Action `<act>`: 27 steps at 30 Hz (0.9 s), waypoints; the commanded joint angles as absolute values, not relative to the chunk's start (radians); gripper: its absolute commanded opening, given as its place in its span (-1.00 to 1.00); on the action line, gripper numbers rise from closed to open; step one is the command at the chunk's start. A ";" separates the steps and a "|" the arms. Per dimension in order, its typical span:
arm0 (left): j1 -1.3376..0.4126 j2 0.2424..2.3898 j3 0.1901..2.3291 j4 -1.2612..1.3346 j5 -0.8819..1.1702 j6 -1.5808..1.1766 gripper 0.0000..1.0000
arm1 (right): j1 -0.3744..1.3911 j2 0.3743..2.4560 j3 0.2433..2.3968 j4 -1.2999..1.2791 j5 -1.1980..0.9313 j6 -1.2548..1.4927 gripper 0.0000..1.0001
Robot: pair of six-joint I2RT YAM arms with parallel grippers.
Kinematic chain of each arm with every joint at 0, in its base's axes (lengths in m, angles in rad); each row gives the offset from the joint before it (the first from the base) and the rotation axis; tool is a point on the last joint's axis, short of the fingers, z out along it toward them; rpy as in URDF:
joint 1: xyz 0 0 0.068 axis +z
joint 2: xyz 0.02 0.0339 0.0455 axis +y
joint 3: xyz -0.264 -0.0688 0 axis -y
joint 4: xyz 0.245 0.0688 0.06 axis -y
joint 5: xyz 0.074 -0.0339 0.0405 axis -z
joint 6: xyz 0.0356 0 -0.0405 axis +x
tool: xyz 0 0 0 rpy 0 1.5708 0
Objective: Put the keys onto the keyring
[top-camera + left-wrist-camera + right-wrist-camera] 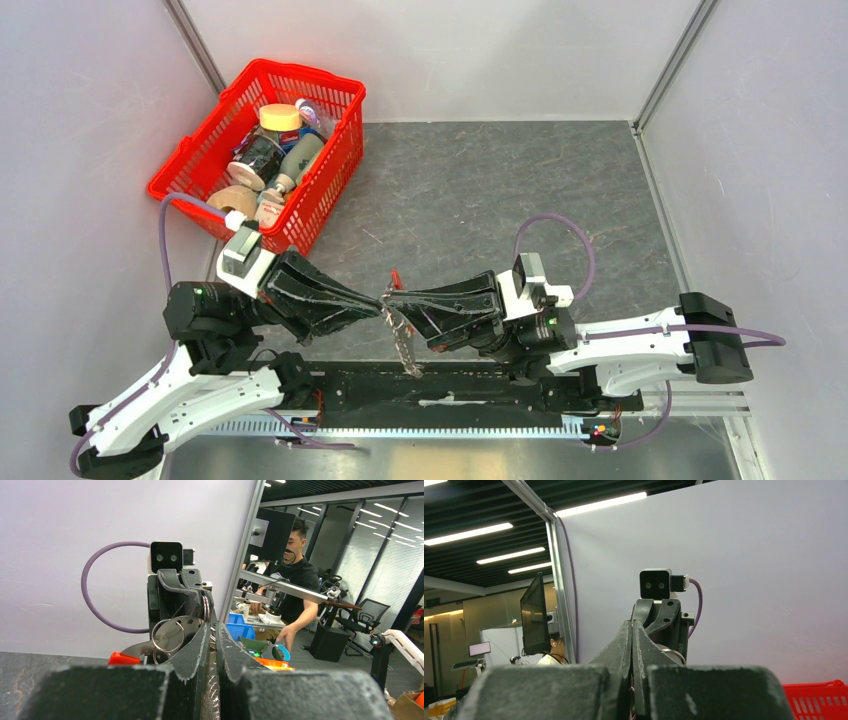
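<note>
Left gripper (378, 299) and right gripper (393, 296), jaws pressed close, both pinch the keyring (401, 342)

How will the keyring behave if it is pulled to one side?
Probably floppy: the keyring hangs limp and bent in the top view, so it should sag and swing, not keep a shape. It seems light, being a thin chain. Its ring looks like smooth metal, so it may slip or twist in a grip.
</note>
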State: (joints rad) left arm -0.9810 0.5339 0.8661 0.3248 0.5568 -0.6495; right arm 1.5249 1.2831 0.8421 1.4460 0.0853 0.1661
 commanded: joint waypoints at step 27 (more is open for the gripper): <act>-0.976 0.532 0.873 0.358 0.556 -0.669 -0.83 | 1.528 1.343 0.881 1.479 0.075 0.194 -1.00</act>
